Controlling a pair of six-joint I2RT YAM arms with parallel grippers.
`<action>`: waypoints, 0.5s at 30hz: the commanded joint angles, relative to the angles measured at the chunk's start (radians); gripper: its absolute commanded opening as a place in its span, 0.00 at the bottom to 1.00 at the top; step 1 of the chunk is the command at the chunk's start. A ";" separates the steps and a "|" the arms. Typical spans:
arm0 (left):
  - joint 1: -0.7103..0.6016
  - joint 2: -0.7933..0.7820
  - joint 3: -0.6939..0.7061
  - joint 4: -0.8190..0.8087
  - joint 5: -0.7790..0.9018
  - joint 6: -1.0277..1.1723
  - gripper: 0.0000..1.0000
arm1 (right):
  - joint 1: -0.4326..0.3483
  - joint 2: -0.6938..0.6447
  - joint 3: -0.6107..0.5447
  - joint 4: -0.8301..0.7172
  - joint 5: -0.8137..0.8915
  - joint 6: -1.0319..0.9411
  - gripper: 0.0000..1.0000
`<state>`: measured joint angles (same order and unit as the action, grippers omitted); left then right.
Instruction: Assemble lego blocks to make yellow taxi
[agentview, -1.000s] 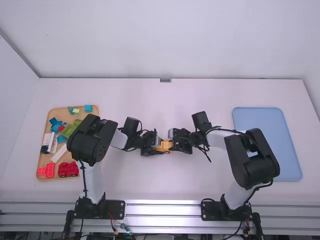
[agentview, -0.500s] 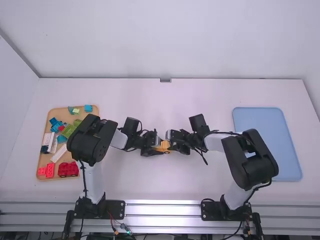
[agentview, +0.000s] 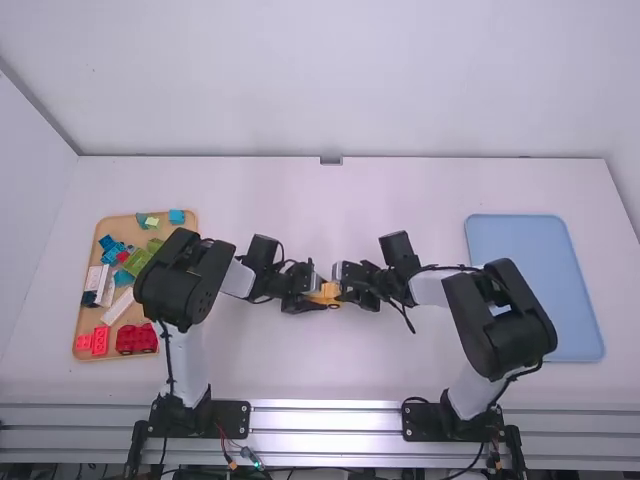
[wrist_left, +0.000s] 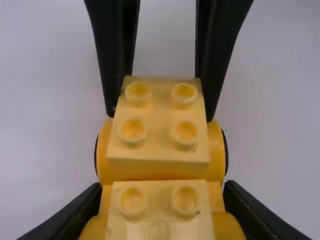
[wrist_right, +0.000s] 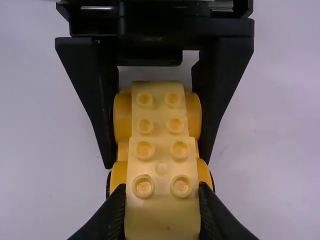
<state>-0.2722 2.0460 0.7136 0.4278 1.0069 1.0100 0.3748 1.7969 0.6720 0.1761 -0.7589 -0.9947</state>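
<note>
Mid-table in the high view, my left gripper (agentview: 312, 297) and my right gripper (agentview: 347, 284) meet from opposite sides at the yellow car (agentview: 328, 293). In the left wrist view, my left gripper (wrist_left: 161, 192) is shut on the darker yellow wheeled base (wrist_left: 216, 192), which bears a pale yellow block (wrist_left: 159, 210). Another pale yellow block (wrist_left: 159, 140) with studs is held by the far gripper. My right gripper (wrist_right: 162, 192) is shut on that pale block (wrist_right: 162, 215), over one end of the base (wrist_right: 122, 117). Whether block and base are fully pressed together, I cannot tell.
A wooden tray (agentview: 86, 348) with red, green, blue and white blocks lies at the left, partly under the left arm. At the right lies a light blue tray (agentview: 535, 265), with the right arm over its near-left part.
My right gripper has shifted slightly left along the car, its wrist tilting a little, and has barely moved over the last half second. The left arm has kept still.
</note>
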 joint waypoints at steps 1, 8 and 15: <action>-0.003 0.013 0.006 0.000 0.050 0.000 0.48 | -0.001 0.010 -0.011 0.001 0.000 0.010 0.20; -0.003 0.013 0.006 0.000 0.050 0.000 0.49 | -0.001 0.010 -0.009 0.004 -0.003 0.026 0.47; -0.003 0.013 0.006 0.000 0.050 0.000 0.49 | -0.001 0.010 -0.004 0.013 -0.025 0.026 0.54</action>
<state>-0.2722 2.0460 0.7136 0.4286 1.0088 1.0100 0.3748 1.7969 0.6720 0.1871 -0.7589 -0.9714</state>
